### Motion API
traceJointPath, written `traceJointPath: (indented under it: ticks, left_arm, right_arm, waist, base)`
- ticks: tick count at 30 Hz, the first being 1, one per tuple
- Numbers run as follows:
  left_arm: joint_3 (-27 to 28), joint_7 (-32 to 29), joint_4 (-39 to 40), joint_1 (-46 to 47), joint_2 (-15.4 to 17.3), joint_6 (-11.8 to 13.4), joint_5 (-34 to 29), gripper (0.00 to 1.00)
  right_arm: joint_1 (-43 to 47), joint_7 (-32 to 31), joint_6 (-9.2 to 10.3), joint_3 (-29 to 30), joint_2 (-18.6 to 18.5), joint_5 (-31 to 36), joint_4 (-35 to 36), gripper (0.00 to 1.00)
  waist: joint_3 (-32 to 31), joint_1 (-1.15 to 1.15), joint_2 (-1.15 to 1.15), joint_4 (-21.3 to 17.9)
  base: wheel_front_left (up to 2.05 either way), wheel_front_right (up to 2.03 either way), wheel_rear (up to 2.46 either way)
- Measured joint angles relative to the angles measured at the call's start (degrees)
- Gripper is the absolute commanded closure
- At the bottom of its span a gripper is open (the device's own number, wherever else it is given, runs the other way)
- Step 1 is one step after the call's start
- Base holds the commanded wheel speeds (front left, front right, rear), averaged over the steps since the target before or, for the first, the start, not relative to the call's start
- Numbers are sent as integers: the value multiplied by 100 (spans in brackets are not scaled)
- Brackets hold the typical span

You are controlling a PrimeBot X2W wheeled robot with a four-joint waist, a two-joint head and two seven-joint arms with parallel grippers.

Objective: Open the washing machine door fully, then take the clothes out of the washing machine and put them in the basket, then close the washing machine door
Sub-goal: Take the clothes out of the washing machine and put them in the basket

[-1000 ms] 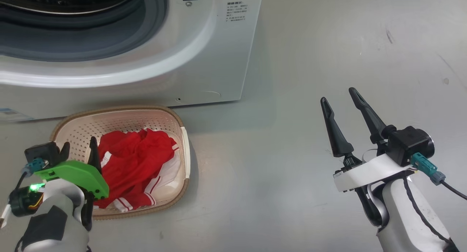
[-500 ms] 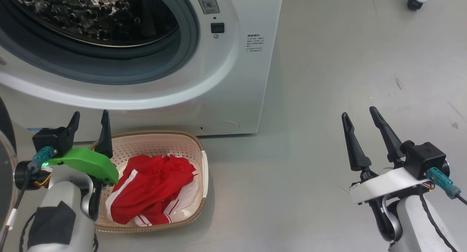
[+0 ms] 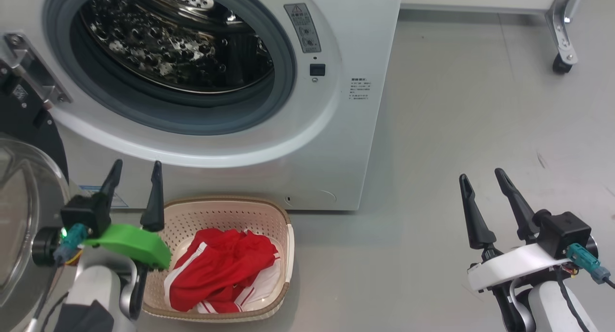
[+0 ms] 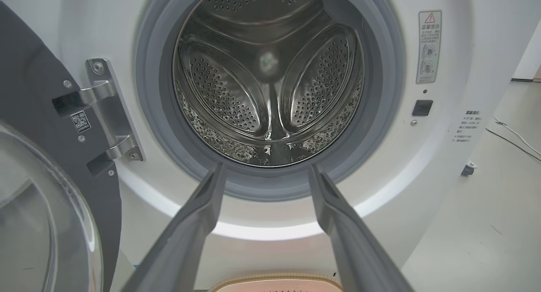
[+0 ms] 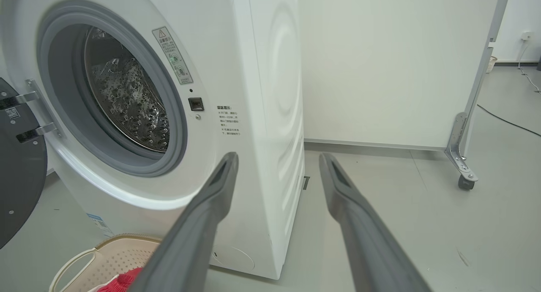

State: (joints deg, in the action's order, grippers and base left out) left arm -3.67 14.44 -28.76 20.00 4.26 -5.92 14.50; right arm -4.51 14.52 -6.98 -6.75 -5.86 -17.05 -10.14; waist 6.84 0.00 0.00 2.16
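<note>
The washing machine [image 3: 336, 144] stands open, its steel drum [image 4: 270, 85] bare inside. The washing machine door [image 3: 21, 212] hangs swung out at the left on its hinge, also seen as the door [image 4: 38, 114]. On the floor in front sits the basket [image 3: 230, 208] holding the red and white clothes [image 3: 221, 269]. My left gripper [image 3: 137, 165] is open and holds nothing, above the basket's left rim, its fingers aimed at the drum mouth. My right gripper [image 3: 480, 174] is open over bare floor to the machine's right, with nothing between its fingers [image 5: 219, 186].
A white partition on a metal frame with a caster [image 3: 559, 65] stands at the back right. A cable [image 5: 507, 121] runs along the floor beyond it. Grey floor [image 3: 432, 130] stretches to the right of the machine.
The head camera has tilted up, bringing the drum and the door into the picture. My left gripper has risen from inside the basket to above its left rim. Both grippers stay open.
</note>
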Motion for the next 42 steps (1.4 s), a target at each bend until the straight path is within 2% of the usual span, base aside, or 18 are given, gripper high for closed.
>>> traceJointPath:
  ticks: [8, 21, 42]
  left_arm:
    - [67, 0, 485, -718, -126, -43, 22, 0]
    - [-164, 0, 967, -1338, -148, -96, 19, 0]
    - [-99, 0, 1441, -1627, -156, -96, 18, 0]
  right_arm:
    - [174, 0, -1, -40, 38, 1, -20, 0]
    - [315, 0, -1, -30, 86, 1, 7, 0]
    - [367, 0, -1, 14, 137, 2, 90, 0]
  waist:
    - [-313, 0, 0, 64]
    - [-547, 0, 0, 18]
    - [-549, 0, 0, -42]
  base:
    - [0, 0, 0]
    - [0, 0, 0]
    - [0, 0, 0]
